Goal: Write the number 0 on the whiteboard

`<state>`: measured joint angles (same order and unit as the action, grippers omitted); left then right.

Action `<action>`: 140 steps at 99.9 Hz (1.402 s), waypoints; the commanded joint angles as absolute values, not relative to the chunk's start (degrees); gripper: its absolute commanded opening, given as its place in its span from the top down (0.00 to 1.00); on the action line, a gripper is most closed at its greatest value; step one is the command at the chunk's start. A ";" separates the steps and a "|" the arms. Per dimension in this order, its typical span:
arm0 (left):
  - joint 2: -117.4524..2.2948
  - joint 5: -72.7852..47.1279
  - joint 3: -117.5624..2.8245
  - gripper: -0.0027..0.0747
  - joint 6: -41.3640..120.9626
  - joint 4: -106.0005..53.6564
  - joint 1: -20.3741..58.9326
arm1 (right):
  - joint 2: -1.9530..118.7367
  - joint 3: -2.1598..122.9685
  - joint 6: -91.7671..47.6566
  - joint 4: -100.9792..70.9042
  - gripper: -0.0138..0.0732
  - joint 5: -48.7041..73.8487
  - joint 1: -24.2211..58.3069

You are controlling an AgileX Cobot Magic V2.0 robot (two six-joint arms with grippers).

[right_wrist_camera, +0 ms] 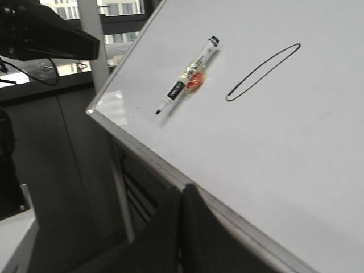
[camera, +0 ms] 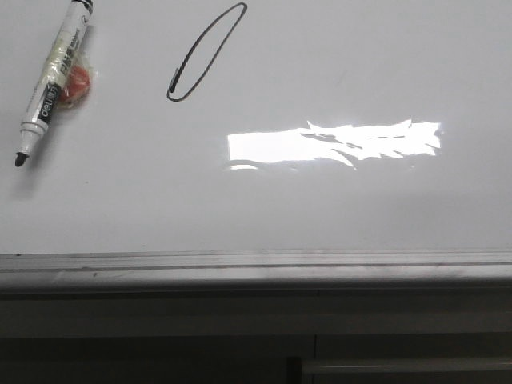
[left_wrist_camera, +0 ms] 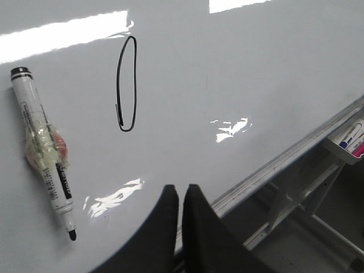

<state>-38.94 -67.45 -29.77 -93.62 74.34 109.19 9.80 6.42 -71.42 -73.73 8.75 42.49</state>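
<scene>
Evidently light, stiff and slick, the white-barrelled black-tipped marker pen lies uncapped beside the thin black number 0 on the glossy whiteboard; grasp mid-barrel. Left gripper and right gripper: clenched, empty.

Whiteboard with uncapped marker
</scene>
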 commanded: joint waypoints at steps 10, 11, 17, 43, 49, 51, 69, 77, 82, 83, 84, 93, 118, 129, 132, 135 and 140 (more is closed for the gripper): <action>-38.89 -67.99 -31.07 0.99 -93.60 78.01 109.59 | 10.12 7.77 -71.43 -77.06 0.92 10.23 42.44; -38.89 -67.99 -31.07 0.99 -93.60 78.01 109.59 | 10.12 7.77 -71.43 -77.06 0.92 10.22 42.44; -38.89 -67.99 -31.07 0.99 -93.60 78.01 109.59 | 10.12 7.77 -71.43 -77.06 0.92 10.22 42.44; -38.89 -67.99 -31.07 0.99 -93.60 78.01 109.59 | 10.12 7.77 -71.43 -77.06 0.92 10.22 42.44; -38.66 -67.99 -31.07 0.99 -93.60 78.01 109.59 | 10.12 7.77 -71.43 -77.06 0.92 10.22 42.44; -38.34 -67.99 -31.07 0.99 -93.60 78.01 109.59 | 10.12 7.77 -71.43 -77.06 0.92 10.22 42.44; -36.01 -65.03 -31.19 0.99 -94.89 78.59 100.30 | 10.12 7.77 -71.43 -77.06 0.92 10.22 42.44; -34.52 -55.28 -31.19 0.99 -97.79 76.27 90.76 | 10.12 7.77 -71.43 -77.06 0.92 10.22 42.44; -32.85 -47.27 -30.82 0.99 -97.79 73.22 83.80 | 10.12 7.77 -71.43 -77.06 0.92 10.22 42.44; -32.26 -44.86 -30.69 0.99 -97.79 72.72 81.76 | 10.12 7.77 -71.43 -77.06 0.92 10.22 42.44; -31.95 -43.70 -30.39 0.99 -97.79 71.85 80.73 | 10.12 7.77 -71.43 -77.06 0.92 10.22 42.44; -26.78 -27.57 -26.69 0.99 -97.68 70.48 67.94 | 10.12 7.77 -71.43 -77.06 0.92 10.22 42.44; -6.29 9.27 -10.99 0.99 -97.68 93.62 39.48 | 10.12 7.77 -71.43 -77.06 0.92 10.22 42.44; 0.54 14.39 -7.12 0.99 -97.68 93.72 29.24 | 10.12 7.77 -71.43 -77.06 0.92 10.22 42.44; 2.14 14.50 -6.39 0.99 -97.68 93.60 26.27 | 10.12 7.77 -71.43 -77.06 0.92 10.22 42.44; 1.96 15.13 -5.94 0.99 -97.79 93.60 24.14 | 10.12 7.77 -71.43 -77.06 0.92 10.07 42.44; 0.81 15.79 -5.81 0.99 -97.79 93.60 20.76 | 10.12 7.77 -71.43 -77.06 0.92 10.21 42.44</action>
<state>0.25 14.32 -4.82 -97.27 93.73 25.55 9.75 6.42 -71.28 -75.99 10.79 42.49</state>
